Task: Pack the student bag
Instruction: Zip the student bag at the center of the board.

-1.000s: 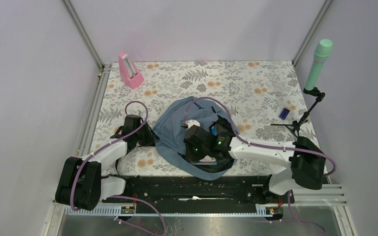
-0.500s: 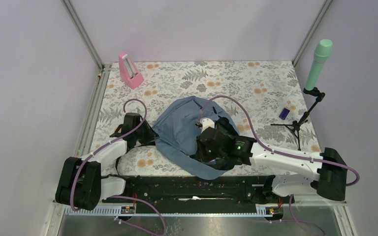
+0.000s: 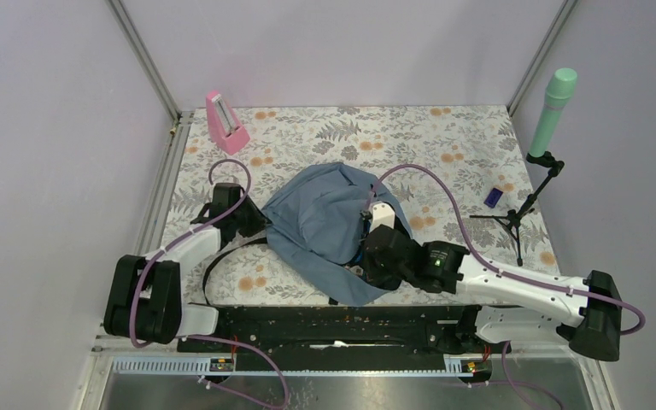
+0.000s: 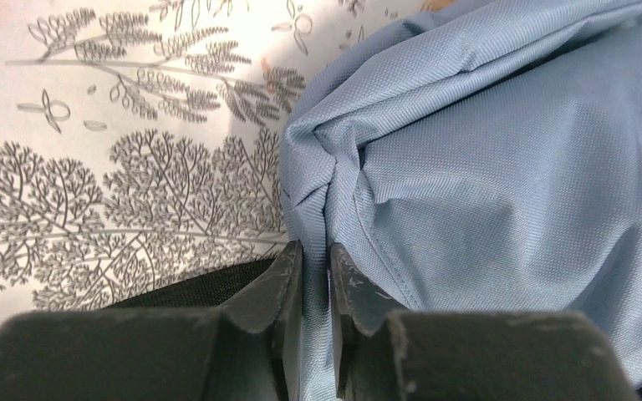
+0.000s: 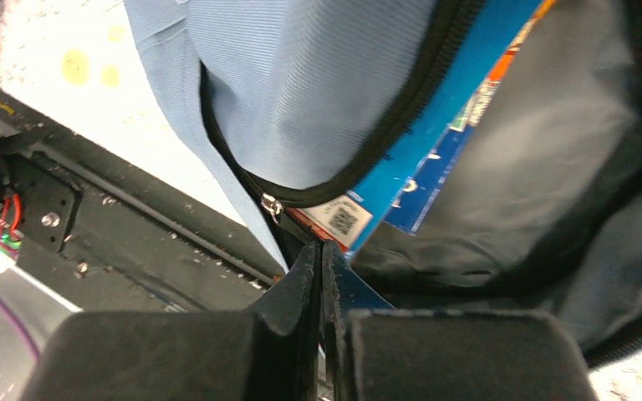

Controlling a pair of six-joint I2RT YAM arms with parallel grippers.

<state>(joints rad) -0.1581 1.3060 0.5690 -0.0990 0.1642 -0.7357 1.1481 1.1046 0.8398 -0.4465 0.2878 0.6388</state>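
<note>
The soft grey-blue fabric student bag (image 3: pixel 320 218) is lying crumpled in the middle of the floral-printed tablecloth (image 3: pixel 453 141), with its open mouth facing my bases at the near edge.

My left gripper (image 3: pixel 254 224) is sitting at the bag's left edge. Seen from the left wrist, this gripper (image 4: pixel 316 259) is holding its jaws almost together, pinching a fold of the student bag (image 4: pixel 510 167); blue cloth is showing in the thin gap between them. A black strap (image 4: pixel 201 288) is lying on the tablecloth (image 4: pixel 92 167) just beside my left finger.

My right gripper (image 3: pixel 359 265) is hanging over the bag's near right side, at the opening. Seen from the right wrist, this gripper (image 5: pixel 319 251) is pressing its jaws tightly together just below a small silver zipper slider (image 5: pixel 272 205). I cannot tell whether a thin pull tab is sitting between them. A black zipper track (image 5: pixel 401 125) is curving along the raised flap of the student bag (image 5: pixel 318 75). Inside, against the dark lining, a bright blue flat book (image 5: pixel 435 159) with a white barcode label is lying. A black base rail (image 5: pixel 92 217) is showing beyond the bag's edge.

Well apart from the bag, a pink wedge-shaped plastic object (image 3: pixel 226 122) is standing at the far left corner. A mint-green cylinder (image 3: pixel 555 102) is perching on a thin black tripod stand (image 3: pixel 521 222) at the right, and a small dark blue block (image 3: pixel 493 197) is lying near that stand.
</note>
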